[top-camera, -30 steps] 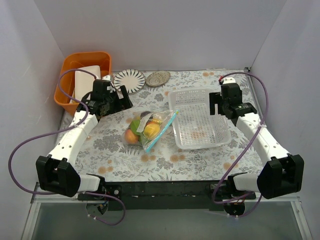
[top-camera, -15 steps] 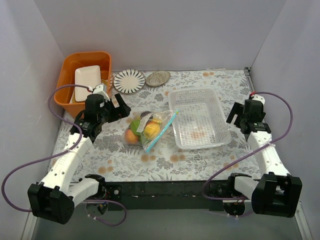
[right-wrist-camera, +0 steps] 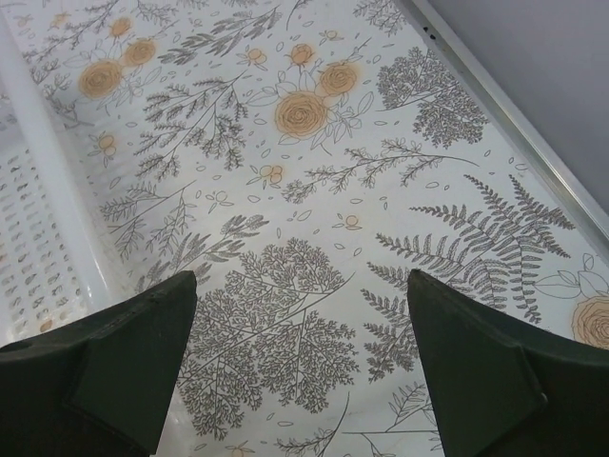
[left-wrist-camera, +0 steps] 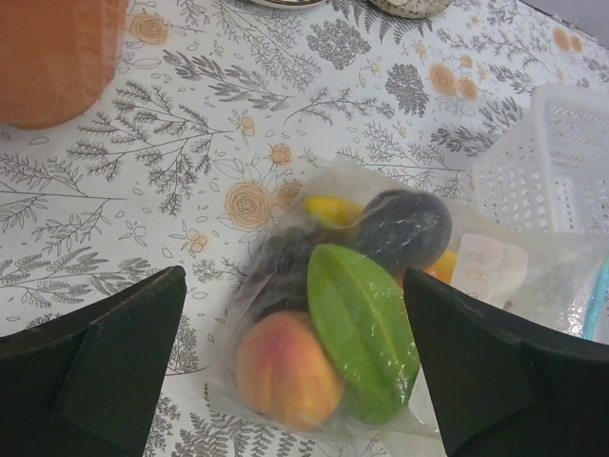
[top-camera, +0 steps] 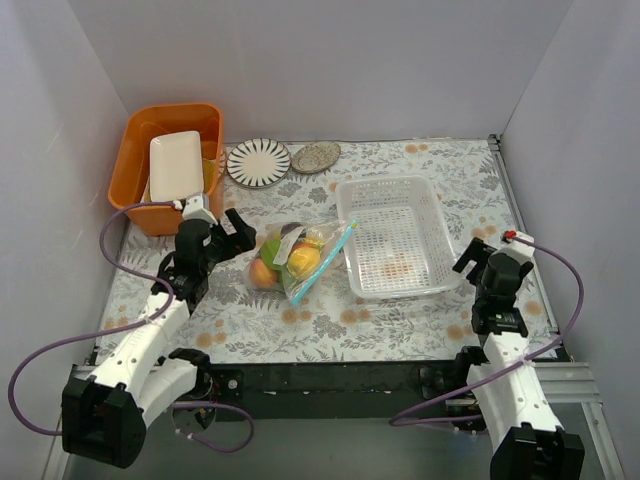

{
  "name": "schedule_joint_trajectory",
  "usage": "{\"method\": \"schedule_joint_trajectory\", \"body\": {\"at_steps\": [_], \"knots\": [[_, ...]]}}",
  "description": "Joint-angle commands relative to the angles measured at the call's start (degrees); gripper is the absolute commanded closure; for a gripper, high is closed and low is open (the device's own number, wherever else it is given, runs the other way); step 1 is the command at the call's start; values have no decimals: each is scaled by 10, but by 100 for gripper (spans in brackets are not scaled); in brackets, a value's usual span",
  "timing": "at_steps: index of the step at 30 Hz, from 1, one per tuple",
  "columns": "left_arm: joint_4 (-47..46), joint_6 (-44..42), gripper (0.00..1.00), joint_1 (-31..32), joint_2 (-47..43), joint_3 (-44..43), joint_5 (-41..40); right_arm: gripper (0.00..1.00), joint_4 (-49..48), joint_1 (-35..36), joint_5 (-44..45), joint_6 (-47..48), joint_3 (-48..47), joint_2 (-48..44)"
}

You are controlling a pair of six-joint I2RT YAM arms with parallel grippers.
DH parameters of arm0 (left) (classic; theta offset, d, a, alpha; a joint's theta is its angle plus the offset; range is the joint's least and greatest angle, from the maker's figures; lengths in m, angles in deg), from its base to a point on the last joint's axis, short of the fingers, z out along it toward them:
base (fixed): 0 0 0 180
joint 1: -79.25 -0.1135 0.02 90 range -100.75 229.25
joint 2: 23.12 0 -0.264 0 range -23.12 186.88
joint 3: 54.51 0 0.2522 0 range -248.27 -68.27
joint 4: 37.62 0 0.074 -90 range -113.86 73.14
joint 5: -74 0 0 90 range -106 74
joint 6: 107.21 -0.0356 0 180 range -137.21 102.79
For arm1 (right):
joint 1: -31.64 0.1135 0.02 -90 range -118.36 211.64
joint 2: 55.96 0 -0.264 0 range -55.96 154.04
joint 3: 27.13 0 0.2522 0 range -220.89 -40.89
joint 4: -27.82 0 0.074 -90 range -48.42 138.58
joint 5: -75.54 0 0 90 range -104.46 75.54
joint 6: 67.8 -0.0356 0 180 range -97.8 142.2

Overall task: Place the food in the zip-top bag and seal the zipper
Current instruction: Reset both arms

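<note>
Clear plastic zip-top bag (top-camera: 318, 240) holds the toy fruits (left-wrist-camera: 285, 367), blue zipper (top-camera: 323, 262) seemingly closed; left end effector (left-wrist-camera: 293, 276) and right end effector (right-wrist-camera: 297, 281) gape empty. Task looks finished.

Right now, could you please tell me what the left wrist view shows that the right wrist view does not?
Only the left wrist view: the bag holding a peach, mango and plum, its zipper, and an orange bin. Both: the table edge and wall, the floral cloth, the white basket, and an open tool, the left tool in one and the right tool in the other.
</note>
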Motion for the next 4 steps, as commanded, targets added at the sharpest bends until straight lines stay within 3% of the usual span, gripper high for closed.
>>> {"method": "schedule_joint_trajectory", "body": {"at_steps": [1,4], "knots": [[-67,22,2,4,-65,49,-23,2,-90,1,42,28,35,-18],[-65,48,2,5,-73,54,-91,2,-99,1,60,19,35,3]]}}
